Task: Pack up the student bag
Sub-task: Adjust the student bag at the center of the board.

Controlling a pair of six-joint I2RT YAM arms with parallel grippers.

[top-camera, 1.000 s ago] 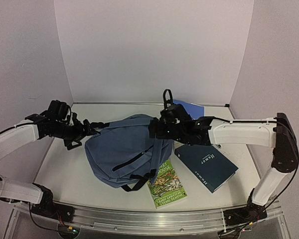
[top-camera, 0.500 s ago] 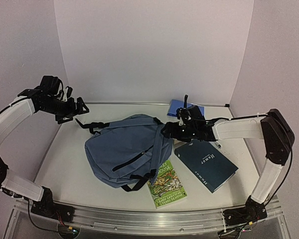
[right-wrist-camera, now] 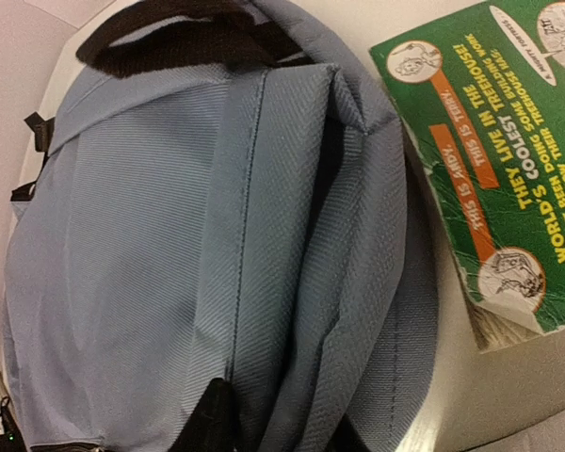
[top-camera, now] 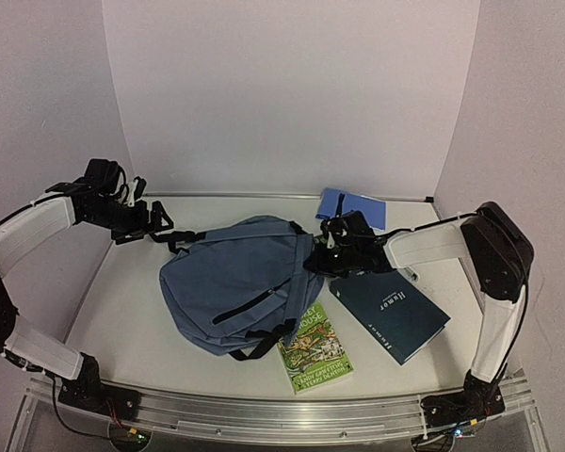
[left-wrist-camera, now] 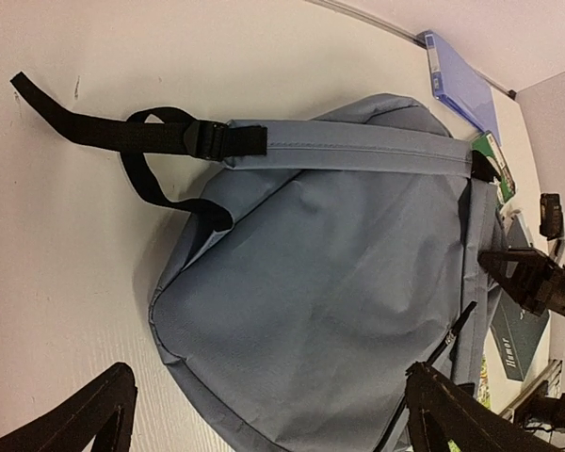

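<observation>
The student bag (top-camera: 231, 282), a slate-blue backpack with black straps, lies flat in the middle of the table. My right gripper (top-camera: 317, 260) is at its right edge. In the right wrist view its black fingers (right-wrist-camera: 205, 419) are shut on a raised fold of the bag's fabric (right-wrist-camera: 292, 282). My left gripper (top-camera: 162, 226) hovers open just off the bag's upper left corner, near a black strap (left-wrist-camera: 141, 132). The left wrist view looks down on the bag (left-wrist-camera: 339, 273) between wide-apart fingers (left-wrist-camera: 457, 414), which hold nothing.
A green paperback (top-camera: 315, 353) lies at the bag's near right corner, partly under it. A dark navy book (top-camera: 388, 311) lies right of the bag. A flat blue notebook (top-camera: 353, 202) sits at the back, near the rear wall.
My right gripper came down onto the bag's right edge and closed on a fold of fabric. My left arm lifted away from the bag, then dipped back toward the strap, still open.
</observation>
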